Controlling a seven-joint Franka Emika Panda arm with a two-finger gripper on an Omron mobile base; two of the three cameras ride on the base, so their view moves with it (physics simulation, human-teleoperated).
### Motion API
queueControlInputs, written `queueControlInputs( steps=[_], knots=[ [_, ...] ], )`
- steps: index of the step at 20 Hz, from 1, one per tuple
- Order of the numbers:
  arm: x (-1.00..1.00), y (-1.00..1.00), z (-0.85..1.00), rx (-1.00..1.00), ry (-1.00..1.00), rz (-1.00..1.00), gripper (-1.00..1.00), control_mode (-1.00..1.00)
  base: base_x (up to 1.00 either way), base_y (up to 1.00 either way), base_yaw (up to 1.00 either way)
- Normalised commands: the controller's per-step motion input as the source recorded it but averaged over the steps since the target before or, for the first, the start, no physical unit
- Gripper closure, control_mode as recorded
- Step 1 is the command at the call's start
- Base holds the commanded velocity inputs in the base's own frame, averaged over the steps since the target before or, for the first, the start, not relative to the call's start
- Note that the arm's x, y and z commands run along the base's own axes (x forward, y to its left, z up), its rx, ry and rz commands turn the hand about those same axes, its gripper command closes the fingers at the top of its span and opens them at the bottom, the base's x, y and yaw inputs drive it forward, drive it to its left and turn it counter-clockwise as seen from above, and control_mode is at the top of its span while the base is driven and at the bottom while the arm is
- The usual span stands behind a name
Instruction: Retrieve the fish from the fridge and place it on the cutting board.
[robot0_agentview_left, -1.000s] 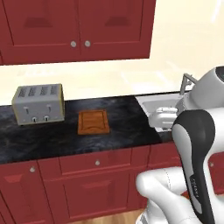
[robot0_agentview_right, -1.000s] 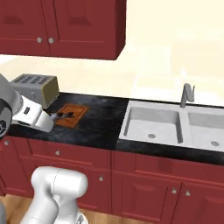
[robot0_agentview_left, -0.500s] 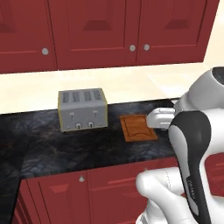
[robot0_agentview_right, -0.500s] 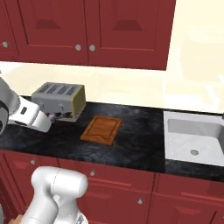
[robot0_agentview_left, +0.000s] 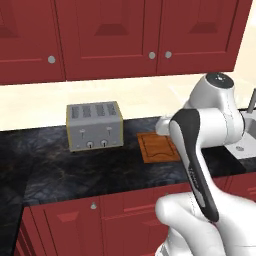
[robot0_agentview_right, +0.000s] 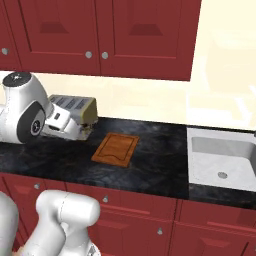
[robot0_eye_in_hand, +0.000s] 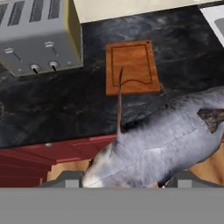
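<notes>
A silver four-slot toaster (robot0_agentview_left: 95, 125) stands on the dark marbled counter (robot0_agentview_left: 75, 172), just left of the cutting board (robot0_agentview_left: 158, 146) in the left base view, with a bare strip of counter between them. Right of the board in the right base view, well apart, lies a white sink (robot0_agentview_right: 224, 161) set into the counter. Red panelled cabinets (robot0_agentview_left: 110, 35) with round silver knobs hang above, and red drawers (robot0_agentview_right: 130, 220) run below. The board is a flat orange-brown wooden rectangle with a groove near its edge, and nothing lies on it. In the hand view the fish (robot0_eye_in_hand: 162, 140) sits close to the camera, smooth and silvery-grey with a reddish-brown patch near one end and a thin reddish spine standing up from its back; it lies across the gripper (robot0_eye_in_hand: 124, 181), whose two tips show on either side of its body, closed against it. The fish hangs in front of the counter edge, short of the board
</notes>
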Motion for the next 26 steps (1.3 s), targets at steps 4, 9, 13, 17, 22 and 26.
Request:
queueControlInputs(
  steps=[4,9,13,17,22,26],
  knots=[
    [0.95,-0.15,-0.78,0.00,0.19,0.00,1.00,-1.00,0.00,0.00,0.00],
    [0.80,-0.27,-0.78,0.01,0.16,0.02,1.00,-1.00,0.00,0.00,0.00],
    [0.80,-0.16,-0.69,0.00,0.11,0.05,1.00,-1.00,0.00,0.00,0.00],
    [1.00,0.00,-0.37,0.00,0.00,0.02,1.00,-1.00,0.00,0.00,0.00],
    [1.00,0.00,-0.39,0.00,0.00,0.02,1.00,-1.00,0.00,0.00,0.00],
    [1.00,0.00,-0.67,0.00,0.05,0.09,1.00,-1.00,0.00,0.00,0.00]
  ],
)
